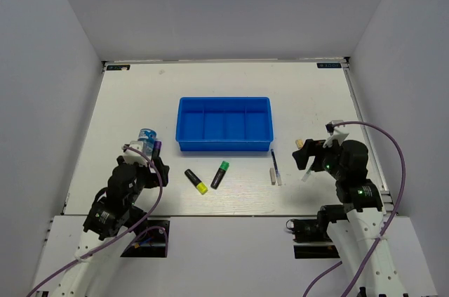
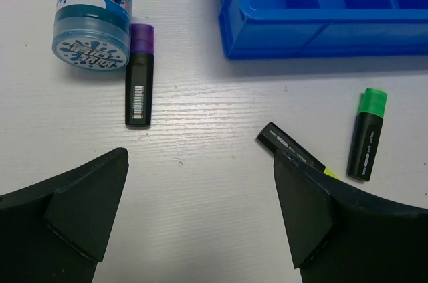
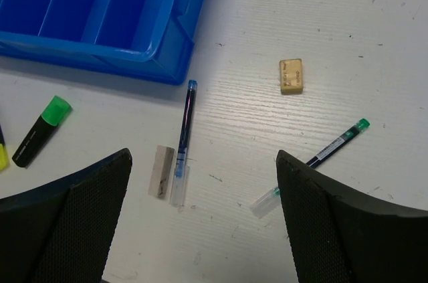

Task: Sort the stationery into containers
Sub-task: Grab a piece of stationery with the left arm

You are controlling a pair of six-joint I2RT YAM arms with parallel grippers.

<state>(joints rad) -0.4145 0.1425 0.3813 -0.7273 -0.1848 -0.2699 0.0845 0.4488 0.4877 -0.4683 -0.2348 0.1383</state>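
Highlighters count three: purple-capped highlighter (image 2: 140,75), yellow-capped highlighter (image 1: 196,180), green-capped highlighter (image 2: 368,134). Thin pens count two: blue-tipped pen (image 3: 185,134), green-tipped pen (image 3: 328,152). There is one each of white stick (image 3: 160,171), beige eraser (image 3: 291,75), blue-white bottle (image 2: 91,19) and four-compartment blue tray (image 1: 224,145).

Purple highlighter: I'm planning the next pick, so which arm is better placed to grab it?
Left. The purple highlighter lies beside the bottle, just ahead of the open left gripper. The right gripper faces the blue pen and eraser, far to the right.
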